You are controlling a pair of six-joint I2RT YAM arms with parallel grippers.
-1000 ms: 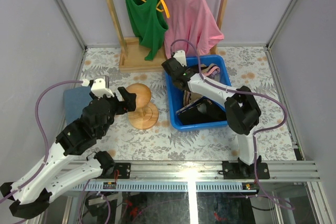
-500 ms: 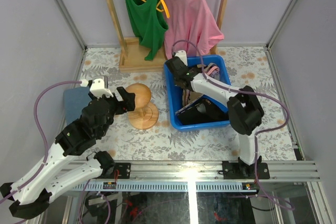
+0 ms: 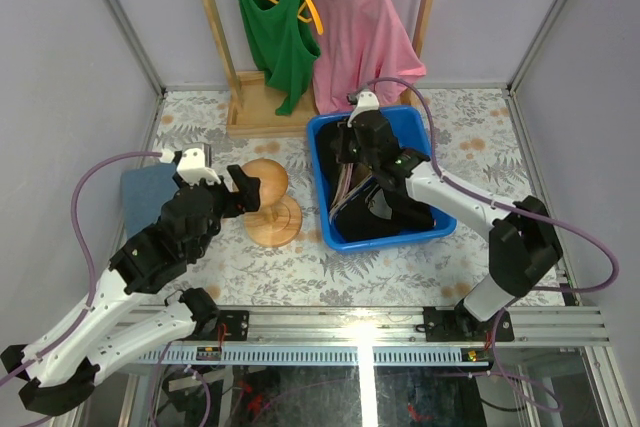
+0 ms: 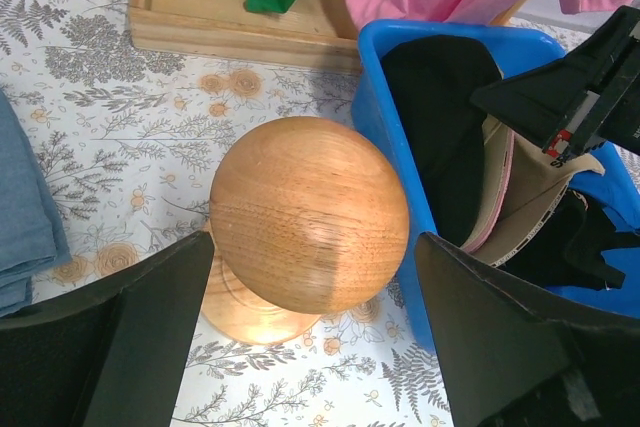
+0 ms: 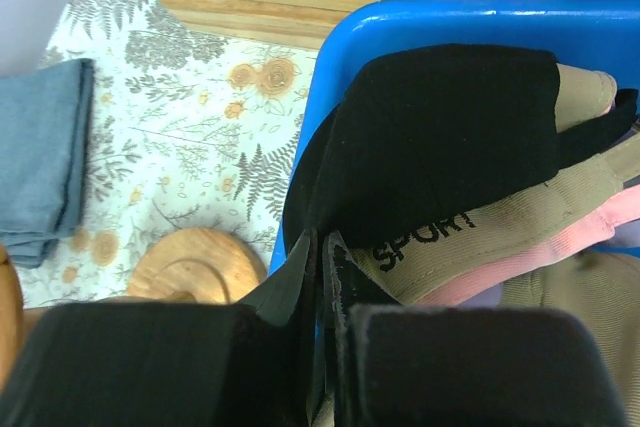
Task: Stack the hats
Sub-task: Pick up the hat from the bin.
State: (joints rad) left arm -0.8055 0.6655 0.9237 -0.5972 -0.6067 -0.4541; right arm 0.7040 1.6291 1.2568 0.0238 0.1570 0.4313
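A fern-and-flower patterned surface (image 3: 300,269) carries a round wooden knob stand (image 3: 268,203) — a blue bin (image 3: 385,240) just to its right, a folded blue-grey cloth (image 3: 140,197) to its left, a wooden rack base (image 3: 256,113) behind it.

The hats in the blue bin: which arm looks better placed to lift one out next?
Right, probably. The right claw is shut on the edge of the black hat inside the blue bin. The left claw hangs open beside the wooden knob, outside the bin.
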